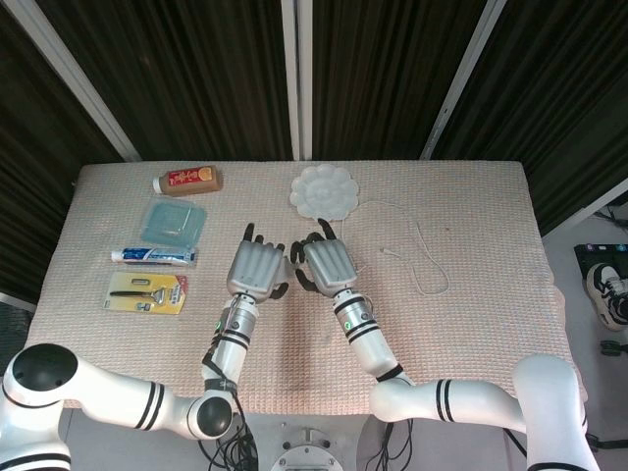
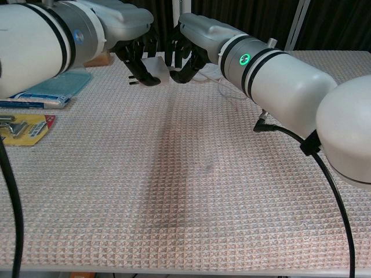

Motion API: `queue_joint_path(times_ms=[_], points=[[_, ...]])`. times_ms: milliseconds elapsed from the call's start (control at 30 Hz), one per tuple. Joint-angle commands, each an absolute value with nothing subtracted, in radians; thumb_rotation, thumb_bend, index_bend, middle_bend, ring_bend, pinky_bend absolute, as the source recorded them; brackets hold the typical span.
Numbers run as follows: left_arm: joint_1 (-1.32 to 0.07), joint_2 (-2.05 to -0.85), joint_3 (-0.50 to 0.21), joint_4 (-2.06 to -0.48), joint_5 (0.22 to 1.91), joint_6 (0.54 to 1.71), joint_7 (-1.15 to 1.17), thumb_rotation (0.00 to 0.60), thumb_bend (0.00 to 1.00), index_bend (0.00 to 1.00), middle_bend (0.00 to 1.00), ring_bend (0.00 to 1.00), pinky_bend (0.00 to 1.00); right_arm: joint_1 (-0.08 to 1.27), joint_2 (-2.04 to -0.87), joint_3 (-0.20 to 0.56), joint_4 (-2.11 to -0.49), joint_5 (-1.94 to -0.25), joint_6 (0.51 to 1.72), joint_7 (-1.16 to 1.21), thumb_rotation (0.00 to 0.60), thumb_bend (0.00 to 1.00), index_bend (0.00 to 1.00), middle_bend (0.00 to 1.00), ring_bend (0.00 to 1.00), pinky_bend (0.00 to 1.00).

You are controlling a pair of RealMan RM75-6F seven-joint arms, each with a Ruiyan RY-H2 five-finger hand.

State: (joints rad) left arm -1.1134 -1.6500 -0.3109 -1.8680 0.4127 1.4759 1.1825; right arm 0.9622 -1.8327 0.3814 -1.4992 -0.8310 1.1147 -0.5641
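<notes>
Fingertip contact is what I am watching. My left robot hand [image 1: 257, 269] and right robot hand [image 1: 328, 266] are hovering side by side at the middle of the table [image 2: 191, 191]. The left has its fingers curled around a small white piece [image 2: 157, 65] between them, while the right is opening its fingers. I cannot tell whether either one is actually pinching it, because the fingers are hiding the contact. I am judging that slow, even opening of the right hand is best, with the piece staying level. Above the hands in the frame, the white flower-shaped plate [image 1: 324, 191] is sitting with nothing visible on it. At upper left, the blue tray [image 1: 174, 222] is lying flat, and I cannot make out its contents.
</notes>
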Motion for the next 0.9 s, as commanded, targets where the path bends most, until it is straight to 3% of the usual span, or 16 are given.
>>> queue_joint_path(times_ms=[33,167,500,567,733,900], points=[[-1.108,-1.643,-0.306,-1.872,0.415,1.474,1.176,0.433,0.23,0.51,0.50,0.29,0.12,0.954,-1.823,0.375,-1.507,-0.832,1.119,-0.562,0.600,0.28,0.43,0.45,0.26,0.00],[-1.098,-1.633,-0.298,-1.874,0.420,1.465,1.161,0.432,0.23,0.51,0.50,0.29,0.12,0.945,-1.807,0.369,-1.516,-0.833,1.119,-0.557,0.600,0.28,0.41,0.44,0.26,0.00],[-1.029,-1.598,-0.212,-1.850,0.492,1.380,1.047,0.432,0.23,0.49,0.46,0.27,0.12,0.885,-1.675,0.329,-1.631,-0.866,1.163,-0.590,0.600,0.23,0.24,0.33,0.17,0.00],[-1.007,-1.589,-0.187,-1.830,0.509,1.327,0.998,0.454,0.23,0.44,0.42,0.24,0.12,0.861,-1.626,0.318,-1.676,-0.874,1.182,-0.598,0.600,0.22,0.20,0.31,0.15,0.00],[-0.969,-1.585,-0.130,-1.748,0.547,1.226,0.916,0.581,0.21,0.29,0.31,0.13,0.09,0.796,-1.517,0.291,-1.759,-0.916,1.229,-0.580,0.600,0.22,0.16,0.26,0.12,0.00],[-0.916,-1.537,-0.094,-1.738,0.668,1.211,0.813,0.600,0.17,0.20,0.23,0.06,0.05,0.728,-1.424,0.253,-1.802,-0.972,1.267,-0.541,0.600,0.22,0.13,0.23,0.10,0.00]])
